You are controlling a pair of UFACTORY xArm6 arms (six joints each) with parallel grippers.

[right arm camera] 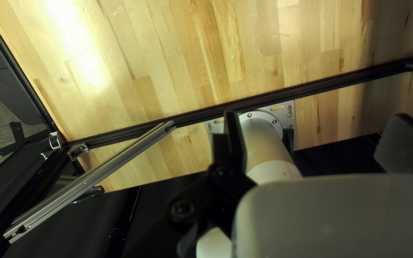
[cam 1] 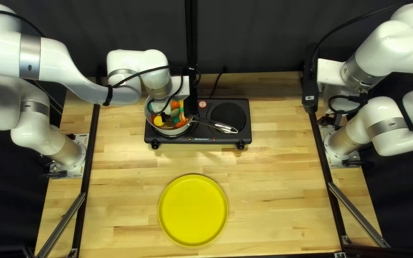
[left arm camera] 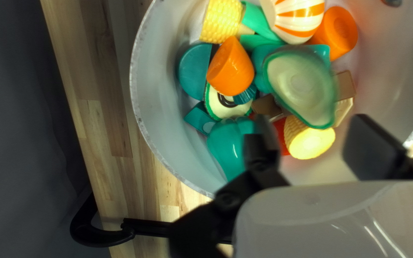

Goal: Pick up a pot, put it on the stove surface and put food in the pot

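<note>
Many glossy orange, green, yellow foods (left arm camera: pixel 230 69) inside silvery pot (left arm camera: pixel 161 91); left gripper (cam 1: pixel 165 115), right gripper (cam 1: pixel 331 117): jaws apart.

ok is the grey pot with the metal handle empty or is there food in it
Not empty: a yellow toy corn piece, a tapered orange piece and a glossy green one lie inside the grey pot.

My left arm (cam 1: pixel 56 59) is stretched inward from its base (cam 1: pixel 68 157), wrist (cam 1: pixel 157 83) bent, left gripper (cam 1: pixel 163 116) aimed down; fingers (left arm camera: pixel 262 143) spread, nothing clamped. My right arm (cam 1: pixel 376 48) is folded back over its own side, right gripper (cam 1: pixel 329 119) low near its base, pointing down, fingers (right arm camera: pixel 234 143) wide apart, no grip.
</note>
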